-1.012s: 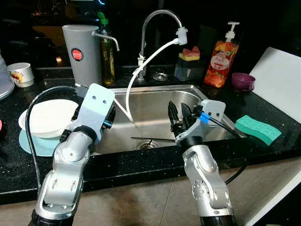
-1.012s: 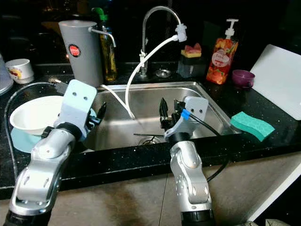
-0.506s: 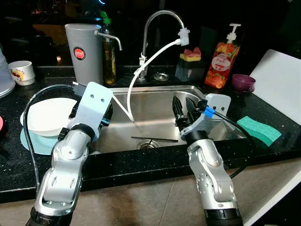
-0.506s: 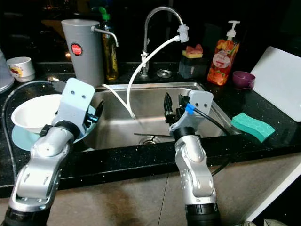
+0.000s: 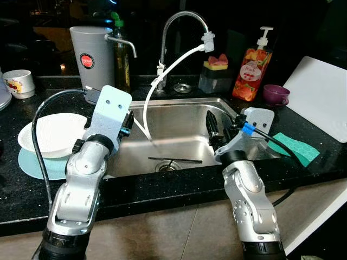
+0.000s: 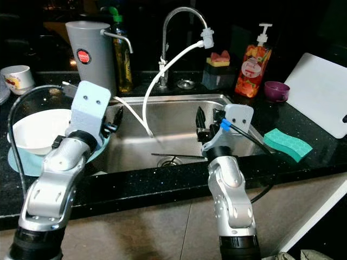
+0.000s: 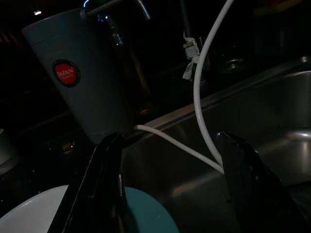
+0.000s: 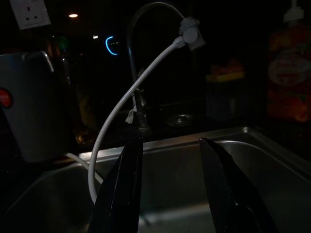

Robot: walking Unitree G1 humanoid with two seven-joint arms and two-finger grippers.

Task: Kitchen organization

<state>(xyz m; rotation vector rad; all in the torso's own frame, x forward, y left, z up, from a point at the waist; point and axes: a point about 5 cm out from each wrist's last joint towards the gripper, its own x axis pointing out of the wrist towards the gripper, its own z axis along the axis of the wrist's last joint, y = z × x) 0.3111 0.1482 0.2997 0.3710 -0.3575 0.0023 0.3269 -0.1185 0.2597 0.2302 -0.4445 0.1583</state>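
A steel sink [image 5: 179,135] lies straight ahead, with a thin dark rod [image 5: 174,160] lying by its drain. A white bowl [image 5: 51,130] rests on a teal plate [image 5: 32,162] on the black counter to the sink's left. My left gripper [image 7: 170,194] hovers open over the sink's left rim, beside the bowl, holding nothing. My right gripper [image 5: 219,127] stands open over the right half of the basin, also with nothing in it. A white hose [image 5: 173,65] runs from the faucet [image 5: 173,24] spout down into the sink.
Behind the sink stand a grey jug [image 5: 92,57], an oil bottle [image 5: 120,59], a sponge holder [image 5: 214,76] and an orange soap dispenser [image 5: 248,73]. At right are a purple cup [image 5: 275,93], a green sponge [image 5: 293,149] and a white cutting board [image 5: 320,92]. A mug [image 5: 17,84] sits at far left.
The view has shifted a little. My right gripper has moved slightly right over the basin and stays open. My left gripper holds its place by the bowl.
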